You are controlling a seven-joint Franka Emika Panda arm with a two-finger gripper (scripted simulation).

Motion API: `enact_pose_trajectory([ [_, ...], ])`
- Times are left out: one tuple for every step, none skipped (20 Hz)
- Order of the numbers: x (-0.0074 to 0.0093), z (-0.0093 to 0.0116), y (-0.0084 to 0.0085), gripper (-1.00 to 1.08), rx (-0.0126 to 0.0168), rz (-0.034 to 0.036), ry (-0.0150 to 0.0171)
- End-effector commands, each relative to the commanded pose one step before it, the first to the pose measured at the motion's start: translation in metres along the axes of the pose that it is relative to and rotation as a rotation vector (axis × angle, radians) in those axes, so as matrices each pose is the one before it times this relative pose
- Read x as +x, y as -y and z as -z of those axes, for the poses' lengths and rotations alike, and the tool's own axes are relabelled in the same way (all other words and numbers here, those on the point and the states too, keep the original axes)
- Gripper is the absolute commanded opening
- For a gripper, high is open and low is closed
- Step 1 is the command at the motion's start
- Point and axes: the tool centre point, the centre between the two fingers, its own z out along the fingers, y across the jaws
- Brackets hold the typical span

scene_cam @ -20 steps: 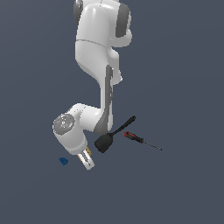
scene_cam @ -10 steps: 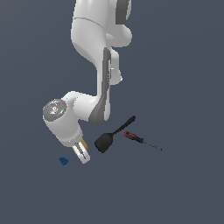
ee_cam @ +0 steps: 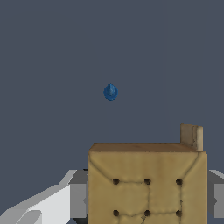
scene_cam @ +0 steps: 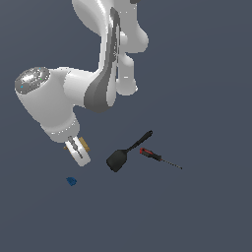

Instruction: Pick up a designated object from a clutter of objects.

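Note:
The tan square with dark dots point(ee_cam: 146, 183) fills the space between my fingers in the wrist view. In the exterior view only a tan edge of it point(scene_cam: 82, 144) shows beside the white fingers. My gripper point(scene_cam: 78, 152) is shut on it and holds it above the floor, well clear of the surface. The tiny blue lump point(scene_cam: 72, 181) lies below the gripper, toward the exterior view's left; it also shows in the wrist view point(ee_cam: 110, 92). The black spatula point(scene_cam: 125, 152) and the red-and-black-handled screwdriver point(scene_cam: 158, 157) lie to the exterior view's right.
The arm's large white links point(scene_cam: 74, 96) hang over the scene toward the exterior view's upper left. The floor point(scene_cam: 206, 206) is a plain dark grey surface.
The arm has risen and swung toward the camera, lifting the gripper with the tan square higher. The spatula, screwdriver and blue lump have not moved.

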Motion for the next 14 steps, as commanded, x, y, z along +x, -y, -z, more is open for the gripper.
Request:
enact_pose_trajectory([
  [0.00065,0.03036,-0.009,-1.0,0.00042,-0.0006,-0.00035],
  [0.00034,0.01179,-0.00331,-1.0,0.0,0.0,0.0],
  [0.00036,0.01175,-0.00328,-1.0,0.0,0.0,0.0],
  [0.00045,0.01176,-0.00337,-1.0,-0.00045,-0.0004,-0.00035],
  [0.00041,0.01173,-0.00325,-1.0,0.0,0.0,0.0],
  [0.00044,0.01169,-0.00323,-1.0,0.0,0.0,0.0],
  [0.00047,0.01162,-0.00319,-1.0,0.0,0.0,0.0],
  [0.00044,0.01146,-0.00307,-1.0,-0.0005,-0.00019,-0.00044],
  [0.00053,0.01111,-0.003,-1.0,0.0,0.0,0.0],
  [0.00055,0.01077,-0.00289,-1.0,0.0,0.0,0.0],
  [0.00037,0.01045,-0.00256,-1.0,-0.00048,0.0001,-0.00049],
  [0.00056,0.00985,-0.00261,-1.0,0.0,0.0,0.0],
  [0.00055,0.00926,-0.00244,-1.0,0.0,0.0,0.0],
  [0.00056,0.00864,-0.00224,-1.0,0.0,0.0,0.0],
])
